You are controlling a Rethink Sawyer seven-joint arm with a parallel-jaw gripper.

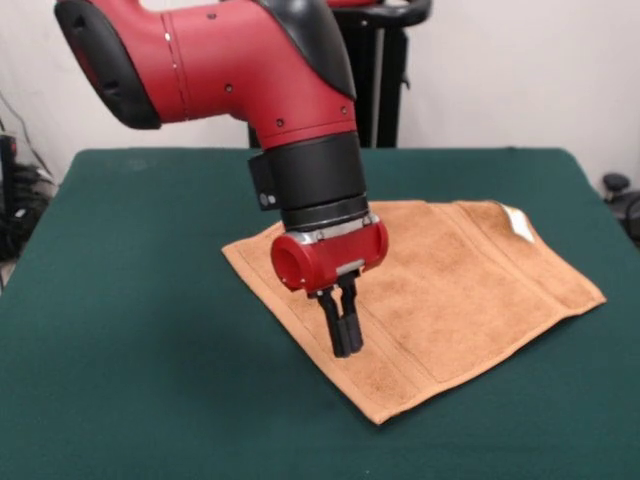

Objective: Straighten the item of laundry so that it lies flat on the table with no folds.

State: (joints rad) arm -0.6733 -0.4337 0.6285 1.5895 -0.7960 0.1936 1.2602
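A: Looking from here, the towel [430, 300] lies spread on the green table [140, 330], right of the middle, turned at an angle, a white tag [520, 222] at its far right corner.

B: And the gripper [344, 350]?

A: Hanging over the towel's left part, its two black fingers [341, 322] pressed together, nothing between them. Tips look just above the cloth; whether they touch it, I can't tell.
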